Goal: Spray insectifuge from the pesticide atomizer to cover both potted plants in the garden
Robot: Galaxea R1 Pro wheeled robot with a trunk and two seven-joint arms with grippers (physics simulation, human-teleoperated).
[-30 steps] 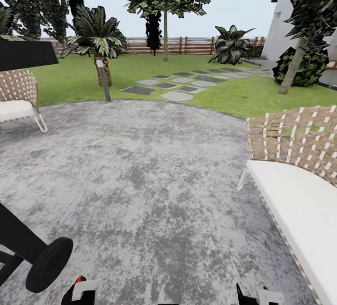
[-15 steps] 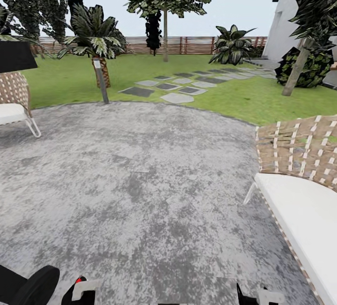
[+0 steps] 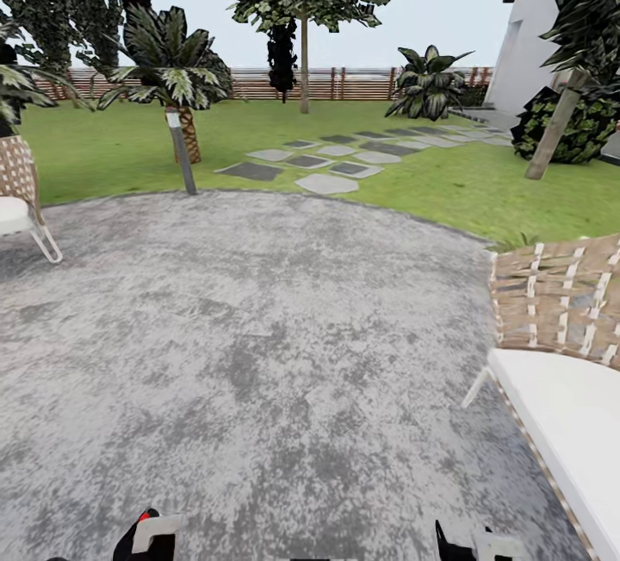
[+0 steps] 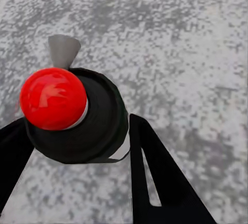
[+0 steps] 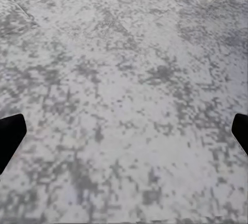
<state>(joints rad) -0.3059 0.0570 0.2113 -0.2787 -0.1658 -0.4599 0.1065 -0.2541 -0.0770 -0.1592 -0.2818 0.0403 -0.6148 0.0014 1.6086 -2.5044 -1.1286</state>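
Observation:
The pesticide atomizer is in my left gripper, and the leaf tips of one potted plant show behind the bench. The garden lies ahead: a round mottled grey stone patio (image 3: 258, 345), then green lawn (image 3: 430, 182) up to a brown slat fence (image 3: 344, 84). My left gripper (image 4: 72, 144) hangs over the patio stone with its black fingers (image 4: 155, 182) closed around the atomizer, a black round part with a red knob (image 4: 52, 98). Low over the paving, my right gripper (image 5: 124, 136) stands open, its fingertips (image 5: 9, 133) at the picture's edges and nothing between them.
A wicker bench with a white cushion (image 3: 560, 371) stands close on the right. A wicker chair (image 3: 17, 195) is at the left edge. Beyond the patio are a short lamp post (image 3: 182, 156), a palm (image 3: 172, 61), grey stepping stones (image 3: 327, 160) and a white house wall (image 3: 530, 52).
The whole head view has shifted, so the camera has moved: the bench and chair have slid outward, and the black wheeled thing at lower left has left the picture.

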